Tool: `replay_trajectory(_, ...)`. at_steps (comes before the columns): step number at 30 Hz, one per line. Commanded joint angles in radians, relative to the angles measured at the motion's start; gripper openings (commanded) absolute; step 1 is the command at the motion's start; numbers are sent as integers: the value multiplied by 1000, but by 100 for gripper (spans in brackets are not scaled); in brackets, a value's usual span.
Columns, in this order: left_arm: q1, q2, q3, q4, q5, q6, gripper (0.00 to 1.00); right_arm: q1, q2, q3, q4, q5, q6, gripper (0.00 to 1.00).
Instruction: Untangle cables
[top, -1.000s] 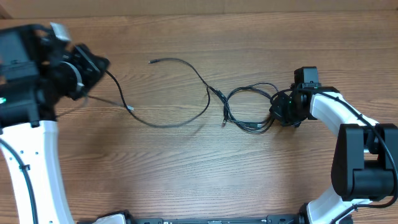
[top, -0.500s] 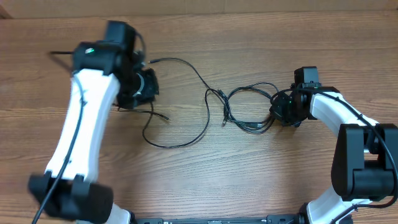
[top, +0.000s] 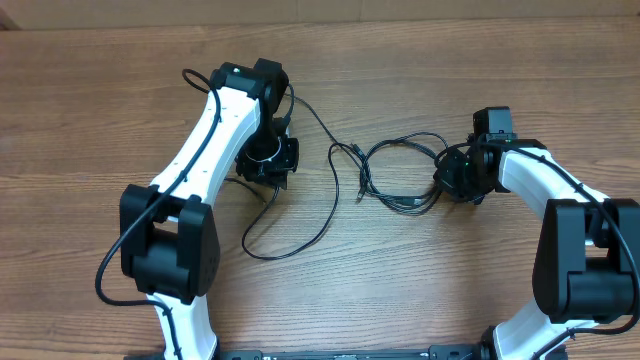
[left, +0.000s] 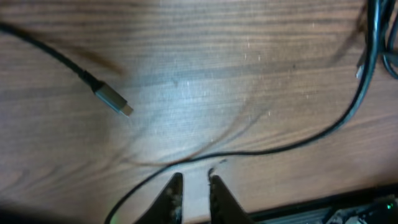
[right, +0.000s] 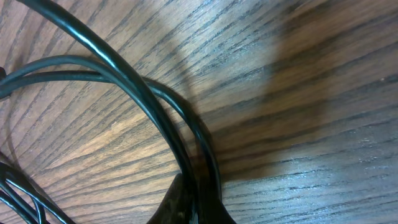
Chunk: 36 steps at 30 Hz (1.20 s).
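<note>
Start at your right gripper (right: 194, 204). Its jaws are clamped on the cables (top: 404, 203), with black strands running straight down into the pinch between the tips. That grip reads as an anchor: it holds the right edge of the looped bunch so the rest can be drawn away without the whole knot sliding across the table (top: 500, 285). Just beyond the tips the strands fan out and curve off to the left, and more of them cross at the far lower-left corner of the wrist view.

Your left gripper (left: 194, 186) is another matter. Its jaws stand a narrow crack apart with bare wood showing between them, and they hold nothing. The long loose strand (left: 267, 150) lies flat just ahead of the tips. It sweeps from beside the left finger out to the far right, where it climbs back toward the bunch. Farther out, to the left of the jaws, rests a grey plug (left: 114, 101), lying clear of every other cord.

That free end lying well apart from the knot suggests one cable is largely drawn out already, with only its far part crossing the loops near your right jaws. With the left jaws low over the strand and slightly parted, you seem placed either to let it lie or to take a fresh hold nearer the knot; I cannot tell which.
</note>
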Motion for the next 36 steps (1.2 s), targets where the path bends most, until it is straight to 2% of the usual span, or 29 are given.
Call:
replay_trajectory(1, -8, 37, 4, 26, 20, 45, 20, -7, 0, -2, 3, 11, -5, 4)
replay_trajectory(7, -8, 38, 4, 91, 52, 71, 60, -7, 0, -2, 3, 11, -5, 4)
replay_trajectory(11, -8, 38, 4, 120, 136, 131, 76, -7, 0, -2, 3, 11, -5, 4)
replay_trajectory(15, -14, 38, 4, 143, 144, 142, 87, -7, 0, -2, 3, 11, -5, 4)
replay_trajectory(19, -35, 38, 4, 174, 145, 143, 91, -7, 0, -2, 3, 11, -5, 4)
replay_trajectory(27, -112, 38, 4, 254, 135, 109, 92, -7, 0, -2, 3, 11, -4, 4)
replay_trajectory(29, -138, 38, 4, 280, 100, 65, 98, -7, 0, -2, 3, 11, -5, 5)
replay_trajectory(36, -204, 39, -4, 294, -80, -92, 96, -7, 0, -2, 3, 11, -5, 4)
